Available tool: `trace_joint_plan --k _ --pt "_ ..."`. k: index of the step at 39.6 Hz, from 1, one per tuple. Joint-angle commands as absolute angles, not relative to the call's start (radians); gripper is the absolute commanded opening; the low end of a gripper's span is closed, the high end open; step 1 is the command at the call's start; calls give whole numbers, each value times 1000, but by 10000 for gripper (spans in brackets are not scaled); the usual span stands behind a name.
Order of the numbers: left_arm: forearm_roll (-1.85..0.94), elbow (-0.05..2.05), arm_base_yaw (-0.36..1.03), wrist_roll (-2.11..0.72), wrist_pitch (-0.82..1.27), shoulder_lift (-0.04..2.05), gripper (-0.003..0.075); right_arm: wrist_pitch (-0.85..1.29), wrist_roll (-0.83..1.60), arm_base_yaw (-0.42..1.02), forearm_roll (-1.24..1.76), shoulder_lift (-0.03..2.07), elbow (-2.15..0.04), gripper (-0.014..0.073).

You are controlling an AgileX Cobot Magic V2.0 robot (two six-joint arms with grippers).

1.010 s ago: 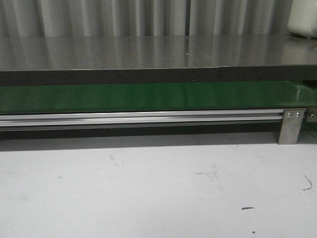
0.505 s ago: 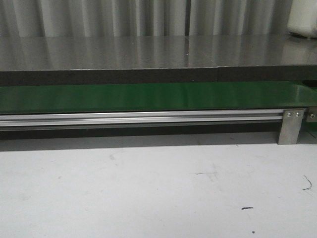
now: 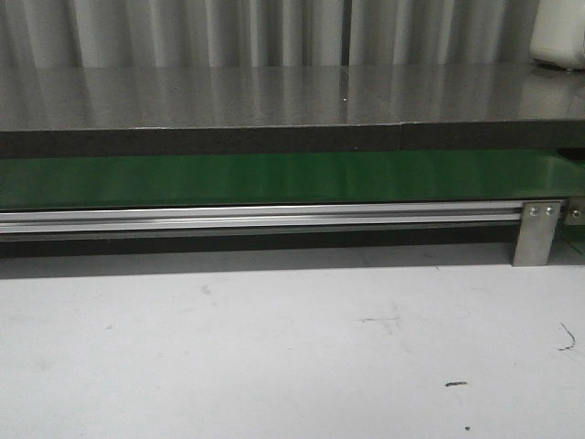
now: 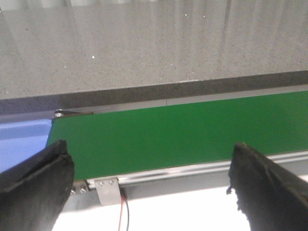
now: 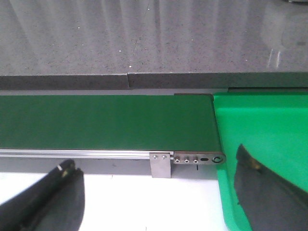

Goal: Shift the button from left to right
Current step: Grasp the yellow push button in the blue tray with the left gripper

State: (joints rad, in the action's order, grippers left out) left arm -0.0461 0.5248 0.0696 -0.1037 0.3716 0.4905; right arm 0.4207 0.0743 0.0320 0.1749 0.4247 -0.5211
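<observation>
Along the far side of the table, the belt runs bare and nothing has changed over the last second. Both the left gripper and right gripper hang spread and empty. The button is not in view, so no transfer can begin.

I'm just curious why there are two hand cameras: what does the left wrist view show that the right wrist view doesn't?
Only the left wrist view shows a blue bin at the belt's end. Only the right wrist view shows a green bin at the other end. Both show the green belt, the grey counter behind it, an open tool, and no button.
</observation>
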Motion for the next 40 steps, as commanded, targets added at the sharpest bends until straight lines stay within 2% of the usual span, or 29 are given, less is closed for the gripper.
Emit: trace_joint_plan --k 1,18,33,40 --pt "5 573 71 -95 228 534 615 348 80 32 177 438 -557 646" --pt "-63 927 -170 -88 205 1020 615 348 80 32 177 438 -557 646" --pt "-66 1240 -428 -97 467 1448 615 348 80 32 177 438 -557 646" --pt "-66 1342 -482 -169 546 1598 615 348 80 32 177 438 -557 646"
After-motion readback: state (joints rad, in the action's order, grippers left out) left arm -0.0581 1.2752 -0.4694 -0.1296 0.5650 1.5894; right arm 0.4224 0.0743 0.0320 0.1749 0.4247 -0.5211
